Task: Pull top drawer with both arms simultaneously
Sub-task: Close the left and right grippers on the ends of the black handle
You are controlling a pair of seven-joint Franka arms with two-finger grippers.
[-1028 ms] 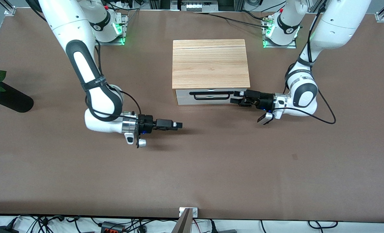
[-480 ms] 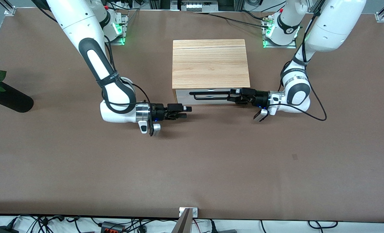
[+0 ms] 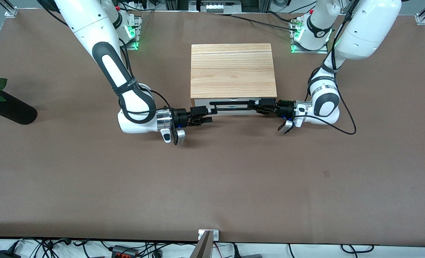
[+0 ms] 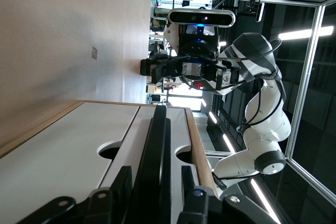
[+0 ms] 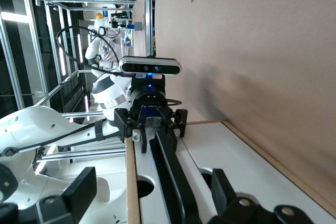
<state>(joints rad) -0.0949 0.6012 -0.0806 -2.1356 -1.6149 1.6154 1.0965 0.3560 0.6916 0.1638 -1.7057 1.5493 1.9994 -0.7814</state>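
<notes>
two grippers meet the top drawer (image 3: 230, 107) at the cabinet (image 3: 233, 70) front facing 6 o'clock: left gripper (image 3: 261, 106) fingers closing around its stiff black bar handle (image 3: 230, 104), right gripper (image 3: 202, 116) fingers spread around the 9 o'clock end; probably light, rigid, on bare brown worktop (image 3: 212, 186).

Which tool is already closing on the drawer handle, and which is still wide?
The left tool is closing around the black handle of the top drawer. The right tool sits at the handle's other end with fingers spread.
</notes>
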